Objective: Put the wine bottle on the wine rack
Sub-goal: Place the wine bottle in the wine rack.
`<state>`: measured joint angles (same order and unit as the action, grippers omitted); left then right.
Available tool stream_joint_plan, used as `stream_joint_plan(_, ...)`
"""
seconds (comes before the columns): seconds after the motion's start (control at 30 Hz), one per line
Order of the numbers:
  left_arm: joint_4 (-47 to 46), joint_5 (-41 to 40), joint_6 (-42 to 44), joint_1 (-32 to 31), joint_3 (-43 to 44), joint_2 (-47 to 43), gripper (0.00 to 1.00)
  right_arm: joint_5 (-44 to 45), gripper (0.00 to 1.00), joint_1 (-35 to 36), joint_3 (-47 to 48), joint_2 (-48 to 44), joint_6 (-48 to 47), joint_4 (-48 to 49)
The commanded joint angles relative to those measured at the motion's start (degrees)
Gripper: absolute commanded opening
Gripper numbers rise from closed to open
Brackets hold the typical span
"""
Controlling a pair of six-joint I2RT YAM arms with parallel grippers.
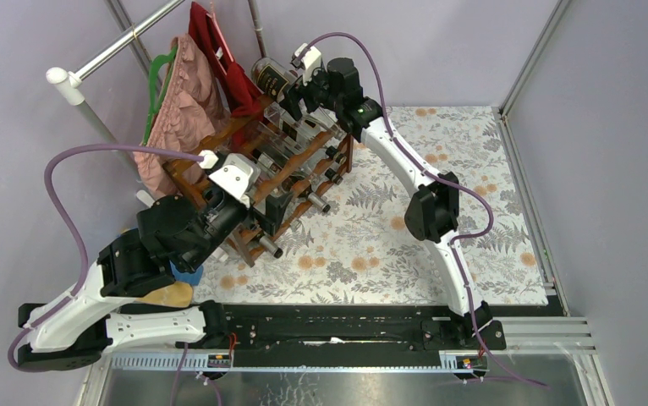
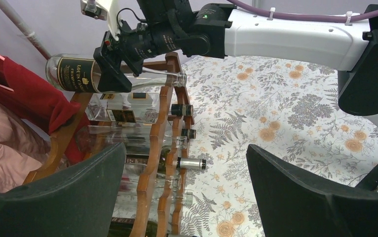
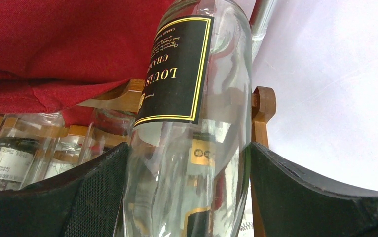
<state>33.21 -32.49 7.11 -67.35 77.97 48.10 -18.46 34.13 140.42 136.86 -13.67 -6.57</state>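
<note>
Placing step in hand: the right hand (image 2: 114, 69) is clamped round the body of the clear glass wine bottle (image 2: 73, 74) w/ black, gold-edged label. Both fingers press the glass in the right wrist view. Bottle lies approx. horizontal at the top tier of the dark reddish-brown wooden wine rack (image 2: 162, 128) w/ scalloped rails. Its neck points to the front rail and its base to the red cloth (image 3: 54, 49) hanging behind. Cannot tell whether the glass bears on the top scallops or hangs just above them.

Judgement: task near completion. Nxt move calls for a short lowering until body and neck sit in their notches, then release and withdrawal clear of the neck.

Lower tiers hold other bottles (image 2: 128, 114); no contact w/ them seen. Left hand (image 2: 186, 158) stands wide open and empty, raised beside the rack's near end, well apart from the bottle. Rack stands on the floral-patterned counter (image 2: 285, 113).
</note>
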Motion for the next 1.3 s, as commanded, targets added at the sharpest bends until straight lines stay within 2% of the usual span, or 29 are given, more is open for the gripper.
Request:
stream_joint_plan(0.0,-2.9,1.0,-0.5,0.0,1.5,0.1,0.99,-0.9,0.62,1.6,3.1,-3.3,1.9,0.0)
stream_joint_plan(0.13,-3.3,2.6,-0.9,0.0,2.0,0.4,0.99,-1.6,0.74,1.7,4.2,-3.9,2.6,0.0)
stream_joint_plan(0.3,-3.9,4.0,-1.4,0.0,2.2,0.6,0.99,-2.1,0.82,1.7,4.1,-4.7,3.1,0.0)
stream_joint_plan(0.53,-3.8,4.3,-2.1,0.0,2.1,0.3,0.99,-2.2,0.83,1.6,3.5,-4.7,3.2,-0.2)
stream_joint_plan(0.73,-3.8,4.3,-2.1,0.0,2.2,0.1,0.99,-3.6,0.91,1.7,4.4,-4.9,4.4,0.1)
stream_joint_plan(1.27,-3.8,4.4,-2.2,0.0,1.8,0.1,0.99,-6.2,0.99,1.7,5.2,-5.0,6.1,0.2)
